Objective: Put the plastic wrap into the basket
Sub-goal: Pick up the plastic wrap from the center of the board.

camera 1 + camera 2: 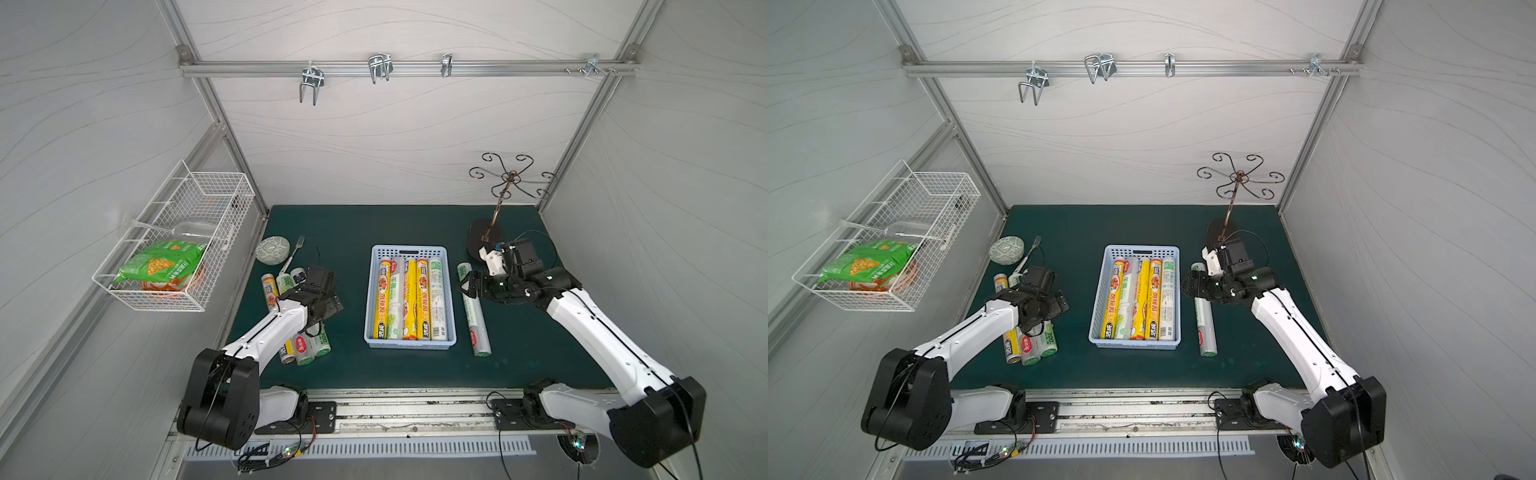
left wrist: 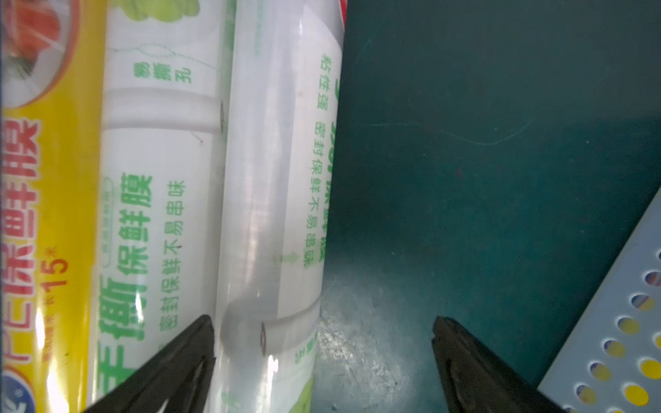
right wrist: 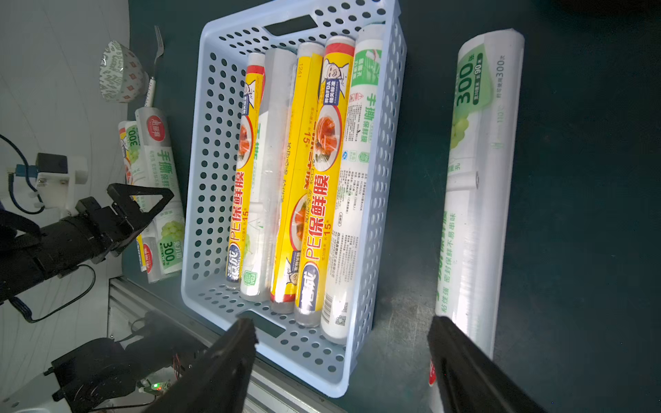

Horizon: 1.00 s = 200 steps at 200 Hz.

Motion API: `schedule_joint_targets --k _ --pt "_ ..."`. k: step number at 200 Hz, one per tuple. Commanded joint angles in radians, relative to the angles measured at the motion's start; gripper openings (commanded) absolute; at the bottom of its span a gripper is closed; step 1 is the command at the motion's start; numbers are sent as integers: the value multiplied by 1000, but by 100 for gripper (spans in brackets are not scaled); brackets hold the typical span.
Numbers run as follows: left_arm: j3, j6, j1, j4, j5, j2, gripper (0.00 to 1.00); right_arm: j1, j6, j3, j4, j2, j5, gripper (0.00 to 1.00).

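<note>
The dark green mat (image 1: 353, 232) covers the table. On the left wall hangs a white wire basket (image 1: 216, 195). It holds a green snack bag (image 1: 162, 262) lying on an orange packet (image 1: 166, 286), with a clear plastic item (image 1: 195, 228) behind them, too faint to name.

At the mat's middle sits the light-blue basket (image 1: 409, 250). Five rolls of plastic wrap (image 1: 409, 299) lie side by side along its length, three yellow and two white-green.

Left of it, well apart, a heap of rolls (image 1: 305, 351), yellow and white-green mixed, lies partly under the left arm. The left gripper (image 2: 322, 329) hangs wide open over the heap's basket-side edge. One finger is above the outermost roll's inner edge and the other is above bare mat, so it grips nothing.

Just right of the blue basket and parallel to it lies a lone white-green roll (image 1: 476, 320). The right gripper (image 3: 343, 357) hovers over its far part, fingers spread, holding nothing.

A patterned bowl (image 1: 272, 249) and a fork (image 1: 294, 251) lie beyond the heap. A scrolled metal stand (image 1: 482, 239) rises at the far right.
</note>
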State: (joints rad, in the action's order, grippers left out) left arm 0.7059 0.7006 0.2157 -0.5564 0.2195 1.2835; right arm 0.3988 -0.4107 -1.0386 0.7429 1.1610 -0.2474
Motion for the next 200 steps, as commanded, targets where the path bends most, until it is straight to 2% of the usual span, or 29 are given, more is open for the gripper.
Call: schedule_joint_targets --k 1,96,200 --pt "3 -12 -7 39 -9 18 97 -4 0 12 1 5 -16 81" --pt "23 -55 2 94 -139 94 93 -4 -5 21 -10 22 -25 80" --pt "98 -62 22 44 -99 196 86 -3 1 25 -10 20 -23 79"
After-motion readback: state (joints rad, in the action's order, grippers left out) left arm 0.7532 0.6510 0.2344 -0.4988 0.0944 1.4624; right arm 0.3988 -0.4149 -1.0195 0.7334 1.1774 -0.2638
